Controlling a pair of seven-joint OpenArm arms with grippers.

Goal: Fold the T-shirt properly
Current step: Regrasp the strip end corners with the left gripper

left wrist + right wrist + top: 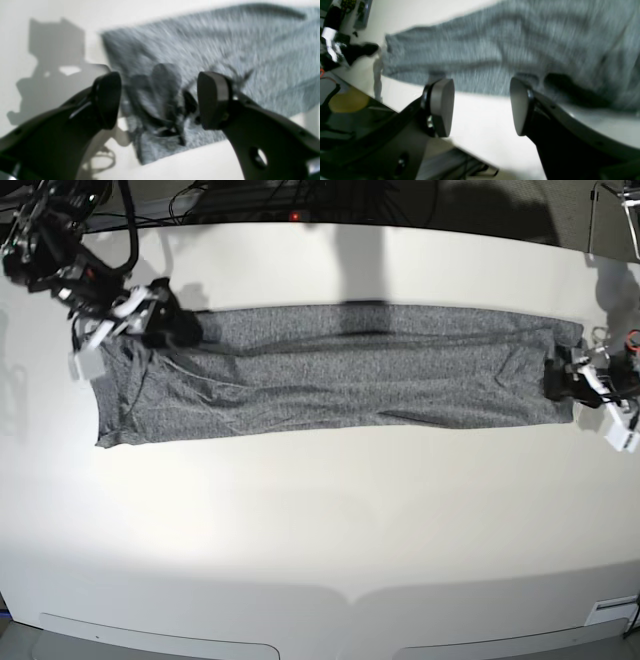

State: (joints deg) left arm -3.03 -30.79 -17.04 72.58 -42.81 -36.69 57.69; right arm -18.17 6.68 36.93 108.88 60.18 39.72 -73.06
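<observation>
Two grippers, left (160, 100) and right (482, 107), both gaping; one T-shirt (330, 375).

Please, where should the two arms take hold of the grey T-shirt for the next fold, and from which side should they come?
Probably at its two short ends. The T-shirt lies as one long flat band across the table, and the open right gripper and open left gripper are each at one end. Coming in from the ends suits folding it across its length.
</observation>
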